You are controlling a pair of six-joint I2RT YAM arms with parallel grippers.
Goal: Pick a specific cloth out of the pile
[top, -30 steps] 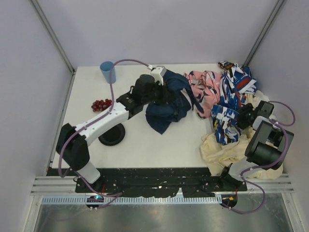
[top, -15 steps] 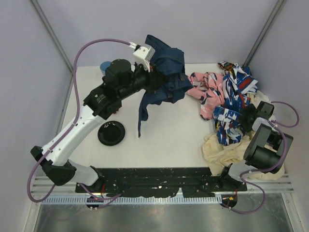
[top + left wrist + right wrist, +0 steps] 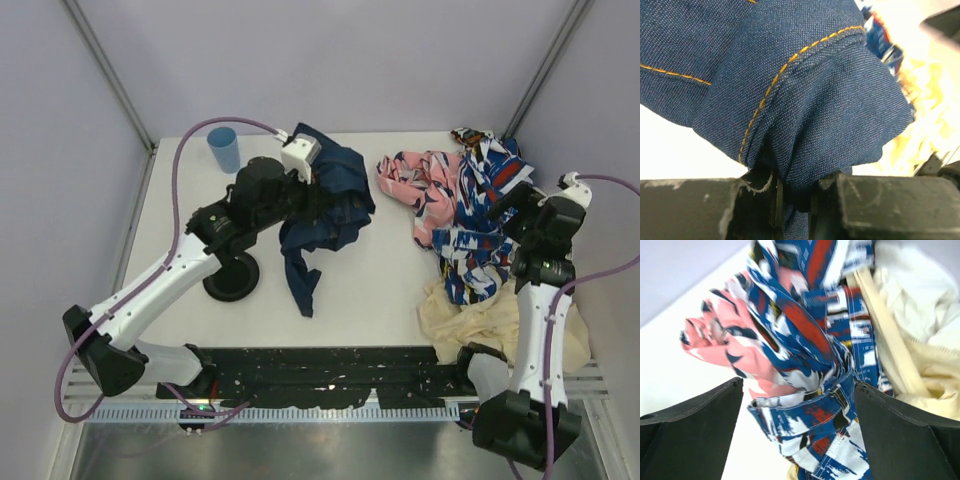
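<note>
Left wrist view shows you the left gripper (image 3: 792, 195) with its fingers pinching a fold of the navy cloth (image 3: 805, 100). The cloth hangs over the table (image 3: 380, 290), well apart from the pile (image 3: 470, 225) on your right. Your right gripper (image 3: 799, 412) hovers over that pile, fingers spread wide, holding nothing.

Dark navy cloth (image 3: 330, 195), orange stitching along its seams. Pile (image 3: 470, 235) at the white table's (image 3: 370, 290) right edge: blue-white-red geometric print, pink with dark flecks, cream. Light blue cup (image 3: 223, 150) at the far left corner.
</note>
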